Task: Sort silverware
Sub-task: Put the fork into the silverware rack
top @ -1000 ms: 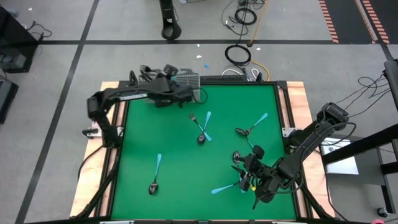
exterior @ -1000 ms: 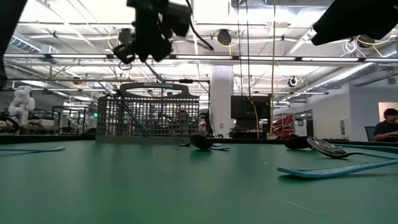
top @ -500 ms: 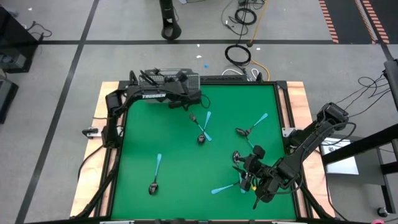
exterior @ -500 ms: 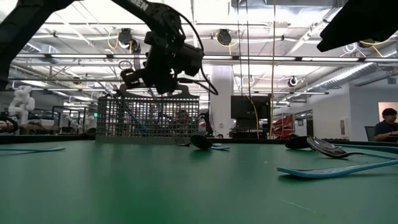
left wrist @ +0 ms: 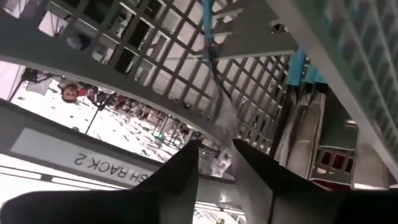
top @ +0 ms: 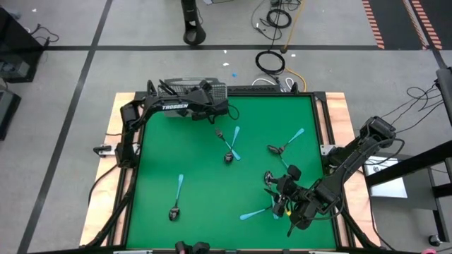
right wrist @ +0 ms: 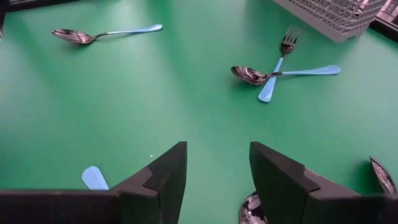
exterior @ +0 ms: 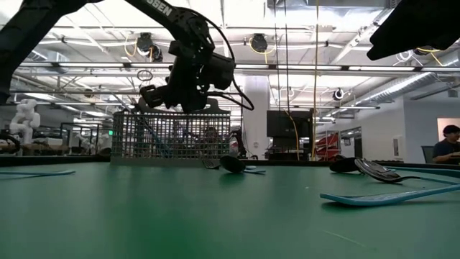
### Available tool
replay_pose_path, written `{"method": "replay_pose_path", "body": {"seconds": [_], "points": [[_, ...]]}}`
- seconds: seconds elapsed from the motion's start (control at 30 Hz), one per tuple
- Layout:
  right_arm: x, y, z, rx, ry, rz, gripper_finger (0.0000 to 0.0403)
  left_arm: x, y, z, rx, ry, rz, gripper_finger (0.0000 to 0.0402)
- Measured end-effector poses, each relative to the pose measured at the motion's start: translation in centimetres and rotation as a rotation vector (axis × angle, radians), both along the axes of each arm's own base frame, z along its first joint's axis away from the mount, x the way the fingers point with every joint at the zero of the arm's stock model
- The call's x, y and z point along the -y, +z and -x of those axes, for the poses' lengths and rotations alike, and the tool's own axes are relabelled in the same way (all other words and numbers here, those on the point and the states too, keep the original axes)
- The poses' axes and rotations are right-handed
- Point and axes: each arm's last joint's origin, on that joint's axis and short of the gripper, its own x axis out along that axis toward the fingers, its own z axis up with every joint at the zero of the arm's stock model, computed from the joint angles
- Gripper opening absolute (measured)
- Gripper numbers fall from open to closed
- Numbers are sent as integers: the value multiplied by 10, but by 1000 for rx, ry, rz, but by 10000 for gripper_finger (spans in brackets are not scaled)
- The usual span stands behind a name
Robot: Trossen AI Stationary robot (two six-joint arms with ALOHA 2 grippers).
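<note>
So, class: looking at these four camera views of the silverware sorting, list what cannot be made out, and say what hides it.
- How many pieces are inside the basket: in the high view the left hand and arm cover it; through the mesh in the low view it stays unclear.
- Silverware under the right hand: high view, arm covers part of the pile.
- A spoon: right wrist view, cut off by the edge.
- Whether the left hand's fingers hold anything: left wrist view, too close.

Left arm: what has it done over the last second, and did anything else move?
The left end effector moved down over the wire basket, its fingers now apart above a blue-handled utensil standing inside. The right end effector and the silverware on the mat stayed put.
</note>
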Motion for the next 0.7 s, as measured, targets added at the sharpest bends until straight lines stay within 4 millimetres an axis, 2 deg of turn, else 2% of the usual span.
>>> {"method": "replay_pose_path", "body": {"seconds": [0.2,0.47,0.6,0.7], "points": [[0,0,0,0,0,1,164,-2,0,-2,16,-7,-14,128],[0,0,0,0,0,1,164,-1,3,-4,30,-3,-87,132],[0,0,0,0,1,2,164,10,19,-8,76,-1,-108,132],[0,0,-1,10,-4,-9,164,19,46,-8,202,4,-127,132]]}}
